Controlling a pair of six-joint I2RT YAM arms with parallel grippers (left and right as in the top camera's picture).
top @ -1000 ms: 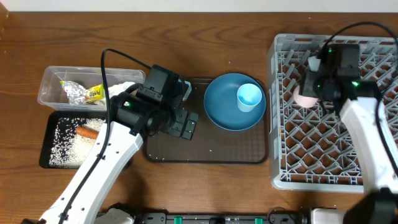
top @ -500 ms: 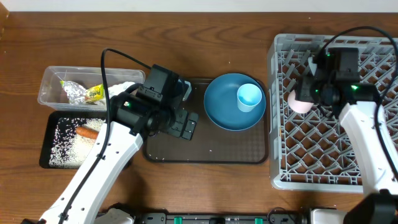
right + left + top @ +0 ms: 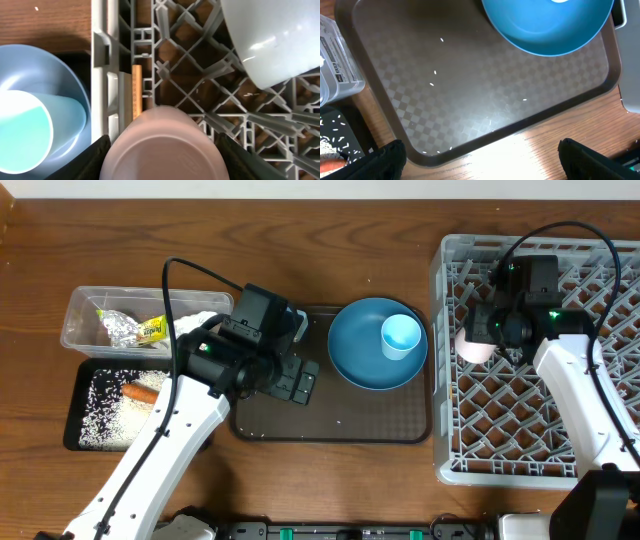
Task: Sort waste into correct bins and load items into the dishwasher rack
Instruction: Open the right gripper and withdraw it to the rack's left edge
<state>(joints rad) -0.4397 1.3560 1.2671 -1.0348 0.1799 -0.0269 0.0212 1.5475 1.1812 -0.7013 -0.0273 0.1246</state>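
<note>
Overhead, the right hand (image 3: 482, 338) grips the pink cup (image 3: 468, 346) just inside the left wall of the grey rack (image 3: 500, 470), which sits at the right edge of the bench (image 3: 300, 250). The left hand (image 3: 292, 380) hovers over the brown tray (image 3: 340, 425) mid-bench, beside the blue plate (image 3: 360, 358) that carries the light blue cup (image 3: 401, 335).

In the left wrist view, its fingers (image 3: 382, 160) are spread wide above the tray with nothing between them.

In the right wrist view, the pink cup is clamped between the fingers. The chopsticks (image 3: 136, 92) and the white bowl (image 3: 280, 40) lie in the rack.

Held pink cup (image 3: 471, 346) shifted left within rack (image 3: 440, 390)
</note>
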